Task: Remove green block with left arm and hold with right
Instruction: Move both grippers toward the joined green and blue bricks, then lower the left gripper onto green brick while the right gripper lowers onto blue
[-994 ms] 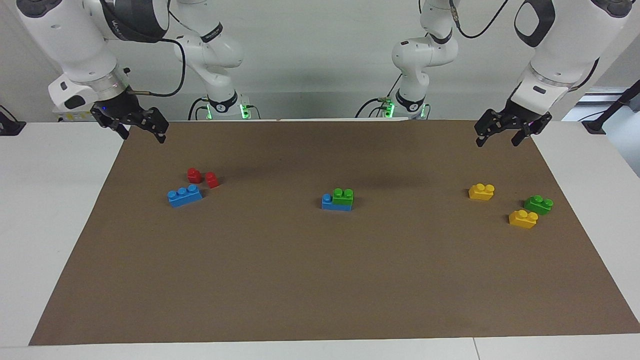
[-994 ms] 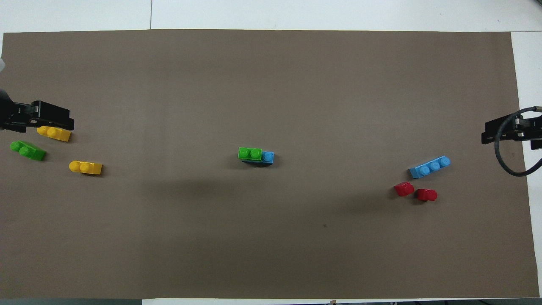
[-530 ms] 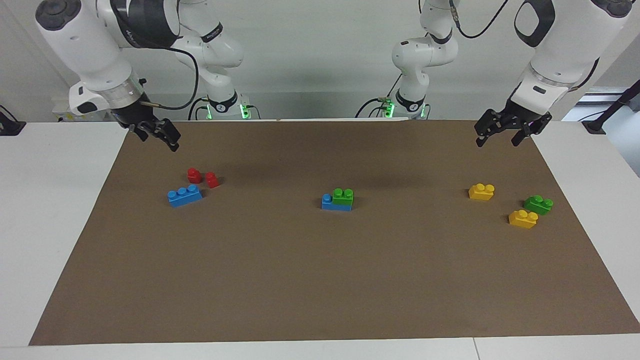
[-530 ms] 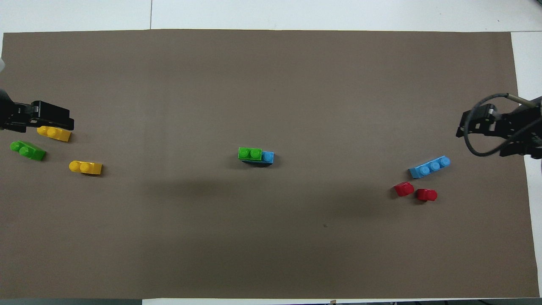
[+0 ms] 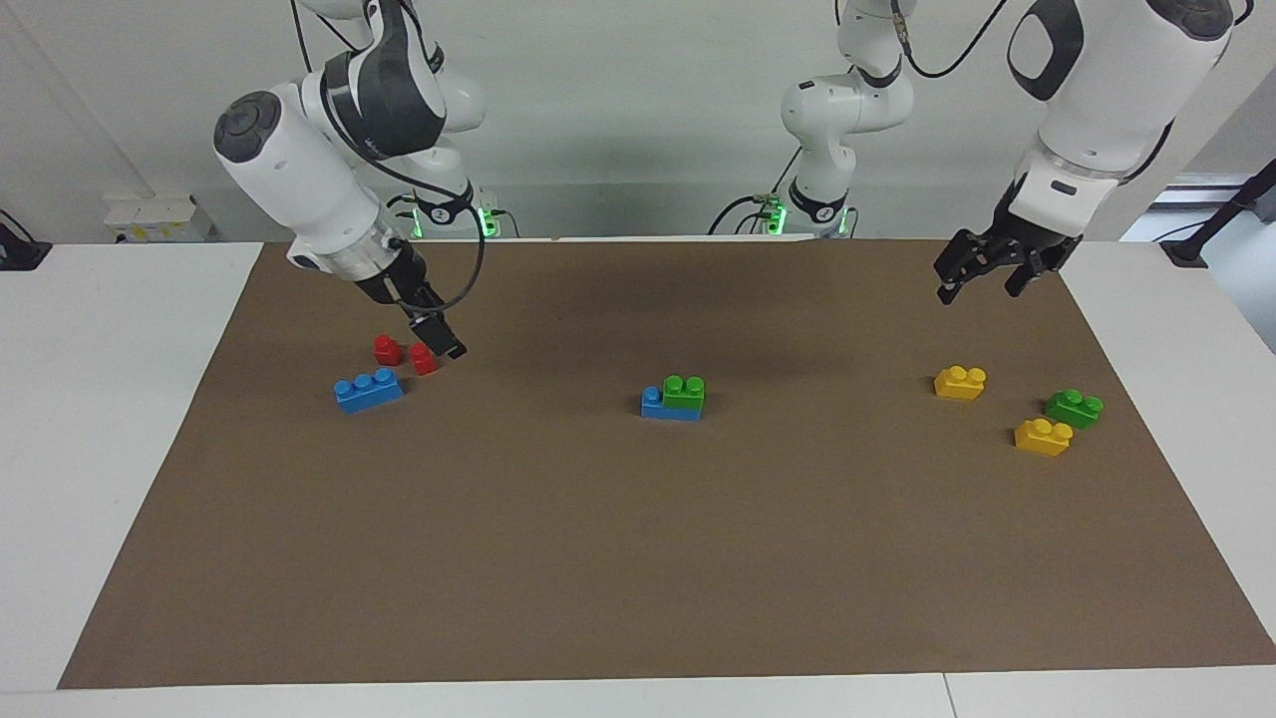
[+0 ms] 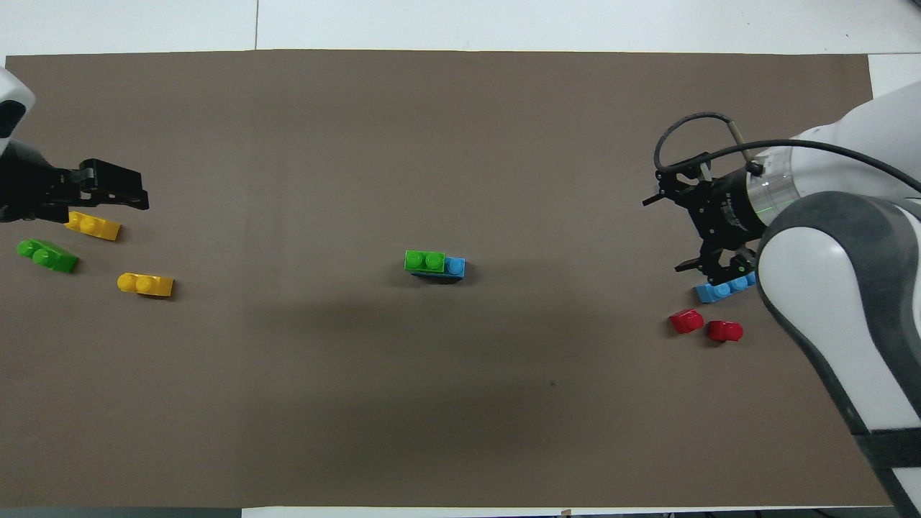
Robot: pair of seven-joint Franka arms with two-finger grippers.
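Above the brown mat's (image 5: 638, 558) end by the right arm's base, the right gripper (image 5: 439, 337) hangs in the air on a forward-tilted wrist, its dark fingers pointing down over the mat just beside the two red blocks (image 5: 404, 354); these fingers are parted, as the overhead view shows. Beneath and just beside it lie those two red blocks, close together, and, slightly farther from the robots, a loose blue three-stud block (image 5: 368, 390); in the overhead view this blue block (image 6: 723, 289) is partly covered by the arm. Over the mat's edge at the left arm's end, the left gripper (image 5: 979, 274) is raised with its two fingers visibly spread apart and nothing between them; in the overhead view its tip (image 6: 115, 193) stands over the mat next to a yellow block (image 6: 92, 226). Near it on the mat rest two yellow two-stud blocks (image 5: 960, 382) (image 5: 1042, 437) and, between them and toward the mat's edge, a loose green two-stud block (image 5: 1074, 408). At the centre of the mat, well apart from both grippers, the green block (image 5: 684, 391) of the task sits pressed onto a blue three-stud block (image 5: 670, 408), covering two of its studs and leaving one blue stud bare at the side toward the right arm. Neither gripper touches this stacked pair (image 6: 434, 264), which stands upright and flat on the mat.
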